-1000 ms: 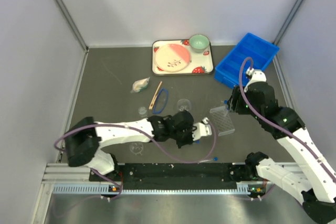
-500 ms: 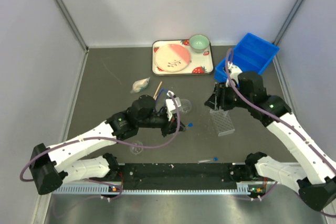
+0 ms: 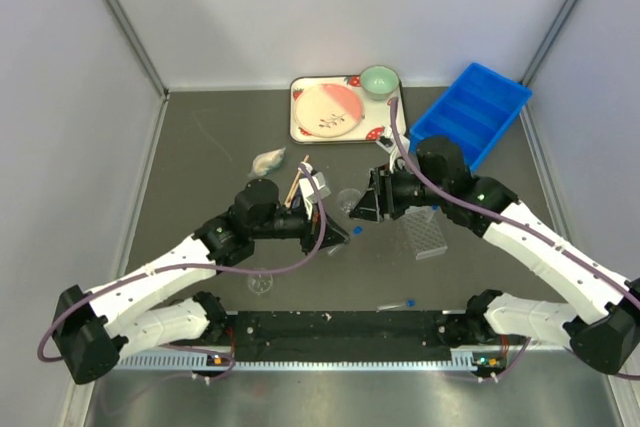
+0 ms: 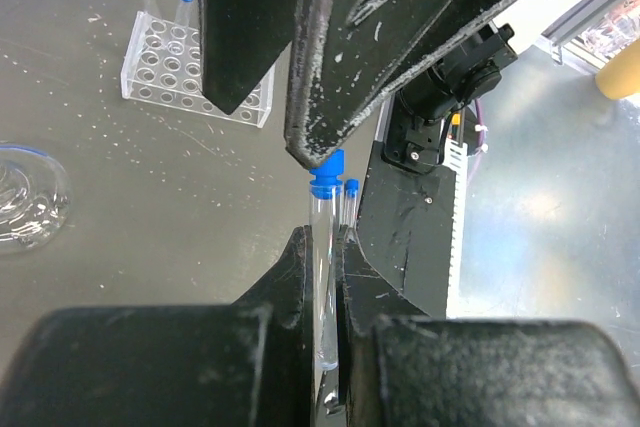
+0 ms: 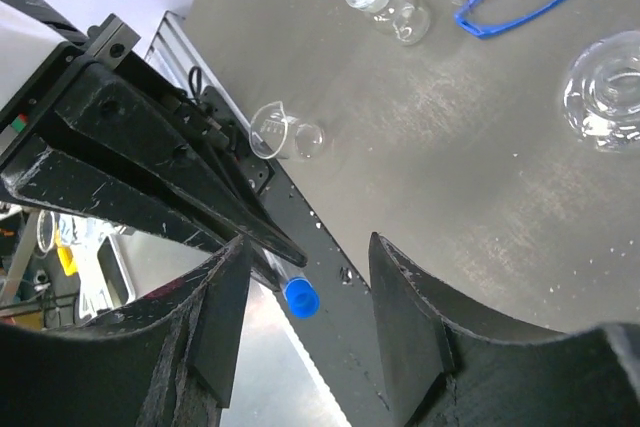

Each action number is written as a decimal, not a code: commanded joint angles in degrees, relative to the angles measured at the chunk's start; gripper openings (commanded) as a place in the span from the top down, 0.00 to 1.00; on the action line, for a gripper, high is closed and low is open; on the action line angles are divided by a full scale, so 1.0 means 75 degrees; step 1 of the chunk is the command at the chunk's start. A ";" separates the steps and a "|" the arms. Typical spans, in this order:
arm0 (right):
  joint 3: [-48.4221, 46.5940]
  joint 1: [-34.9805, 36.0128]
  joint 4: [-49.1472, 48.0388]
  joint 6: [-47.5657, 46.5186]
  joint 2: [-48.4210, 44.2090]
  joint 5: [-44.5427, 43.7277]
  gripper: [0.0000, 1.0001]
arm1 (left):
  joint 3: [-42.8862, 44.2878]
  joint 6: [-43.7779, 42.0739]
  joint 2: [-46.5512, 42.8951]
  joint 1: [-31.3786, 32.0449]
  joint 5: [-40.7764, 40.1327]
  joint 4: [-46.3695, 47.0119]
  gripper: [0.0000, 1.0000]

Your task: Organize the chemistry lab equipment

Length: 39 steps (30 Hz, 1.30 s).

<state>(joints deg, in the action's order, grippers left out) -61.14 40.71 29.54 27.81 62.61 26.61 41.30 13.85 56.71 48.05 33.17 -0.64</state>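
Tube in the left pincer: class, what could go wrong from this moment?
1. The tube, clamped in the left pincer, has its cap just outside the fingers of the open right pincer; if it is released before that one shuts, it could drop.
2. The two pincers sit very close, so closing may knock their fingers together.

Both arms meeting nose to nose mid-counter

The left arm (image 3: 160,277) is stretched low and forward from its base, angling toward the middle. Its left end effector (image 4: 321,239) is clamped tight on a blue-capped tube (image 4: 320,209), capped end sticking out past the fingertips. The right arm (image 3: 540,237) is bent at the elbow and reaches inward. The right end effector (image 5: 305,247) faces the left one head-on, jaws apart just beside that capped end, not gripping it.
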 commanded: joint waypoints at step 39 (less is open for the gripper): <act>0.0547 0.0490 -0.1419 0.0756 0.0090 0.0647 0.79 | -0.0139 0.0533 -0.0530 -0.0747 0.0406 0.0941 1.00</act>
<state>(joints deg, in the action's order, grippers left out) -56.95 43.51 21.87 33.26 62.89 30.87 40.58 16.91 54.06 42.76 35.14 2.61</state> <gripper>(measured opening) 0.300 0.057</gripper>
